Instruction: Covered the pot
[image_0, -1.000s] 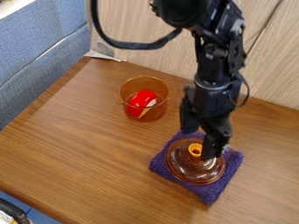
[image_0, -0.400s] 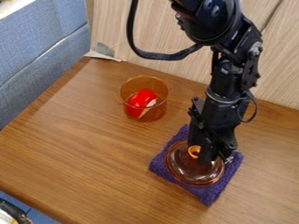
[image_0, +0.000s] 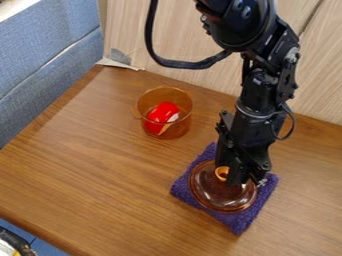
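- Black claw (image_0: 243, 180): at the lid; cannot tell whether spread or pinching.
- Round, transparent brown glass lid (image_0: 212, 196): below claw, on purple cloth (image_0: 238, 221).
- Amber glass pot (image_0: 165, 93), red object (image_0: 162, 112) inside: uncovered, well apart from claw, toward blue fabric panel (image_0: 47, 47).

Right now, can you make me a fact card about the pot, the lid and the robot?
Pot: see-through amber glass pot, standing uncovered on the wooden table
In the pot: a red object with something pale beside it; I can't tell what they are
Lid: amber glass lid, knob up, lying on the purple towel
Gripper: black gripper, down at the lid, by its knob
Job: pot not covered yet
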